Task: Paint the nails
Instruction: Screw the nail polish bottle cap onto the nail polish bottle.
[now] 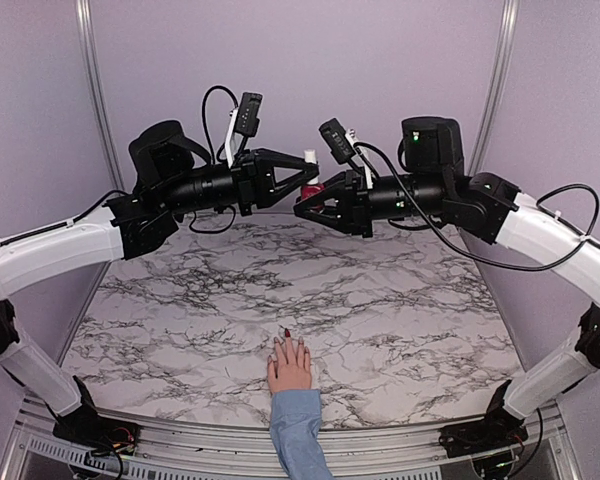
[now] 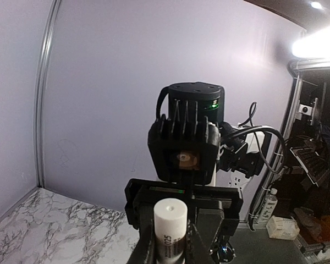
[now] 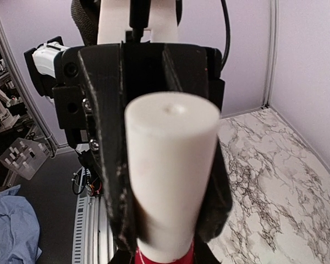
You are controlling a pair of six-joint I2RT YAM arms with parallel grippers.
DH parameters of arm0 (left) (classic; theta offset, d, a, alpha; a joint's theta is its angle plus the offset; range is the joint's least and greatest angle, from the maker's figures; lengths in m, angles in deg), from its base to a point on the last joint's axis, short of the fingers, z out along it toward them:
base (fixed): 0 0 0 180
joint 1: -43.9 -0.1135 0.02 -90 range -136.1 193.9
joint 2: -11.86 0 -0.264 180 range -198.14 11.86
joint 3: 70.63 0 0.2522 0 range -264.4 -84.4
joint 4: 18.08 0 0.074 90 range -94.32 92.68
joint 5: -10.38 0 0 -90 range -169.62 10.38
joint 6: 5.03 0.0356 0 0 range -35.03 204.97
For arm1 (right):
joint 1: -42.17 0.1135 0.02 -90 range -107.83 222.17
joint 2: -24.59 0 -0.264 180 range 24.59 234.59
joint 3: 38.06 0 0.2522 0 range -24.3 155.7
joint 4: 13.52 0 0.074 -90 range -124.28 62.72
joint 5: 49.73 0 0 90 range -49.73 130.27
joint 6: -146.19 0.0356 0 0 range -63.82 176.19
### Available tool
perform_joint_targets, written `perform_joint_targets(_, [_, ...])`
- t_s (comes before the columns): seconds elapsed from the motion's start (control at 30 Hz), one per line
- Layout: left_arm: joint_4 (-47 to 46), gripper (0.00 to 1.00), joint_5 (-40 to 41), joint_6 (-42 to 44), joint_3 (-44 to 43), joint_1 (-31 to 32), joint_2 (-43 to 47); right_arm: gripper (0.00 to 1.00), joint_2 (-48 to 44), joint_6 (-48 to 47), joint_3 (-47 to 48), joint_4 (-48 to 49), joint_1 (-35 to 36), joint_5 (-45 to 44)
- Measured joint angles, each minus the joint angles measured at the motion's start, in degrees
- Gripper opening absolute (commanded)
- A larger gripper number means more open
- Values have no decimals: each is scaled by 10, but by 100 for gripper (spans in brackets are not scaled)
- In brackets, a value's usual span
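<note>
High over the back of the table my two grippers meet tip to tip. My left gripper [image 1: 313, 172] [image 2: 170, 245] is shut on the white cap [image 1: 310, 158] [image 2: 170, 220] [image 3: 170, 165] of the polish bottle. My right gripper [image 1: 305, 205] [image 3: 159, 258] is shut on the dark red bottle [image 1: 316, 190] [image 3: 159, 259], of which only a sliver shows in the right wrist view. The pale pink hand [image 1: 290, 365] with a light blue sleeve [image 1: 298, 430] lies flat at the table's near edge, far below both grippers. One of the nails [image 1: 287, 333] shows dark red; the others are too small to tell.
The marble table [image 1: 380, 300] lies between lilac walls with metal posts [image 1: 98, 90] in the back corners. Cables [image 1: 580, 215] loop off both arms. The right arm's wrist camera [image 2: 186, 159] faces the left one at close range.
</note>
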Motion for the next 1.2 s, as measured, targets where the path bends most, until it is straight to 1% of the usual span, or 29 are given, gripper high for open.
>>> perform_joint_targets(0.27, [-55, 0, -98, -30, -1, -2, -3, 0, 0, -6, 0, 22, 0, 107])
perform_joint_targets(0.47, [-77, 0, -124, -48, 0, -5, -6, 0, 0, -9, -5, 31, 2, 133])
perform_joint_targets(0.5, [-78, 1, -125, -49, 0, -6, -6, 0, 0, -9, -8, 35, 2, 133])
perform_joint_targets(0.6, [-78, 15, -126, -49, 5, -12, -6, 0, 0, -8, -17, 45, 2, 133])
perform_joint_targets(0.63, [-78, 23, -125, -49, 8, -12, -5, 0, 0, -8, -20, 47, 2, 131])
perform_joint_targets(0.67, [-77, 28, -122, -49, 13, -14, -3, 0, 0, -8, -23, 48, 2, 127])
perform_joint_targets(0.73, [-75, 38, -111, -48, 21, -16, 1, 0, 0, -10, -27, 51, 2, 117])
perform_joint_targets(0.77, [-72, 41, -100, -51, 28, -18, 4, 0, 0, -12, -28, 52, 2, 111])
perform_joint_targets(1.0, [-64, 51, -41, -45, 62, -38, 27, 0, 0, -17, -30, 52, 3, 38])
perform_joint_targets(1.2, [-33, 50, 46, -29, 75, -40, 39, 0, 3, -10, -30, 35, 6, -73])
